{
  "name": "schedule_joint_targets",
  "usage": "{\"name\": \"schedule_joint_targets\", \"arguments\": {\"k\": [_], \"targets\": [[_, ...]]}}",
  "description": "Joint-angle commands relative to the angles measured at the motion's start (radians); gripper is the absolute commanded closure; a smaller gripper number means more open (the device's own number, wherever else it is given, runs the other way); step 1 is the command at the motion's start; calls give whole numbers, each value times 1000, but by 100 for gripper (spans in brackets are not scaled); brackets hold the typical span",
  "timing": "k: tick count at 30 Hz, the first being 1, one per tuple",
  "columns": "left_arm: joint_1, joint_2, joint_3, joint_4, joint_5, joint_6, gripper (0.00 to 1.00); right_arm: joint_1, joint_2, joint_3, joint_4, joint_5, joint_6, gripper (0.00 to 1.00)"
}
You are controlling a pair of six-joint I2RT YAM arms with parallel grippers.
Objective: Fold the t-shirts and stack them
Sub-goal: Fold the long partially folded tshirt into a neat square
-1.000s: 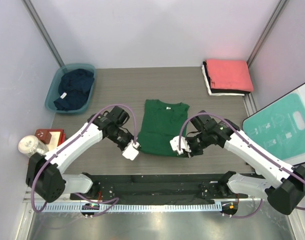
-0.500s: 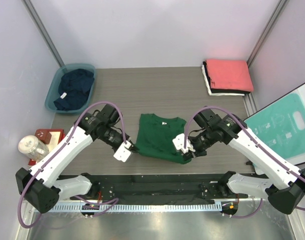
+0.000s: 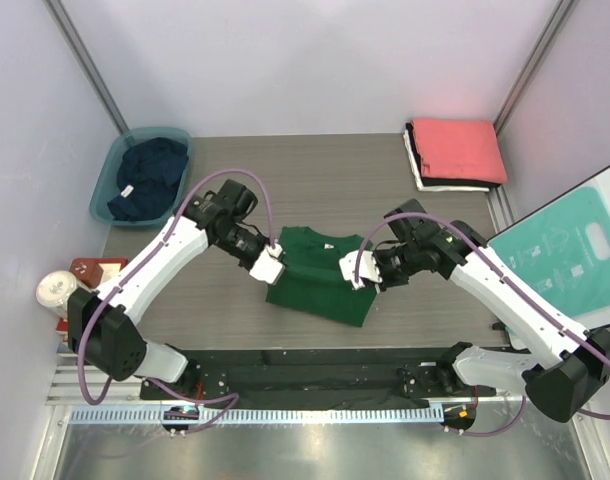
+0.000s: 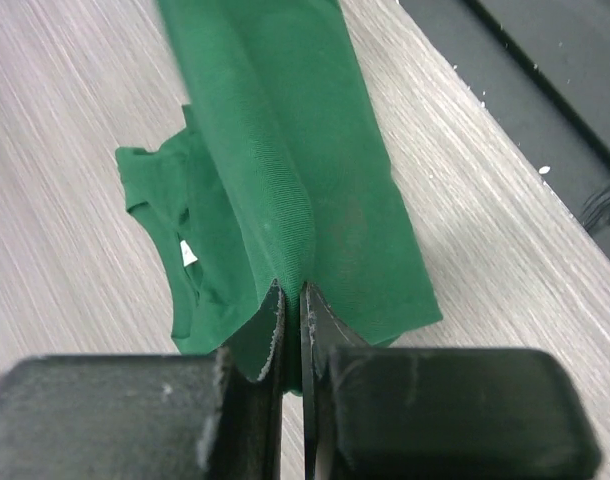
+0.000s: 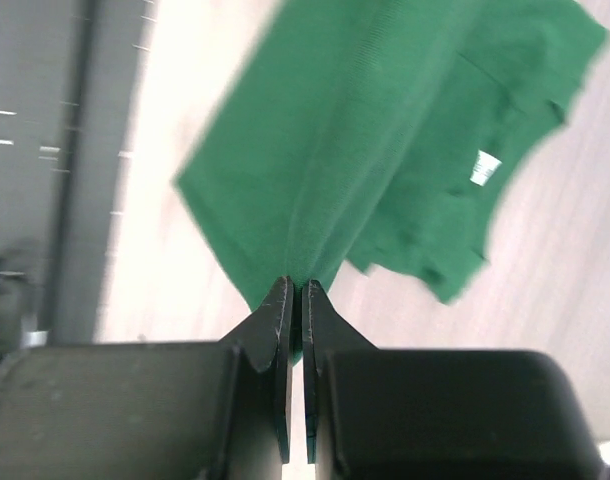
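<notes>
Green tee (image 3: pixel 320 295) lies mid-surface, its long axis running near to far; left fingers (image 3: pixel 272 268) and right fingers (image 3: pixel 354 272) are clamped on its opposite side edges, equally close, with the collar (image 3: pixel 323 238) just beyond them.

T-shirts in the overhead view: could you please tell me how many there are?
5: a green one mid-table, a navy one in the tub far left, and coral, black and white ones stacked far right. More may be hidden.
</notes>
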Motion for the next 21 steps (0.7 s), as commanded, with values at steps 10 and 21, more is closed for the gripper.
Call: {"name": "schedule_joint_targets", "arguments": {"k": [10,21], "targets": [[49,52,-21,21,-23,87,100,-113,157,15,269,80,-121,99],[118,245,42,205,-49,57,100,-145,229,10,327,77,-146,99]]}}
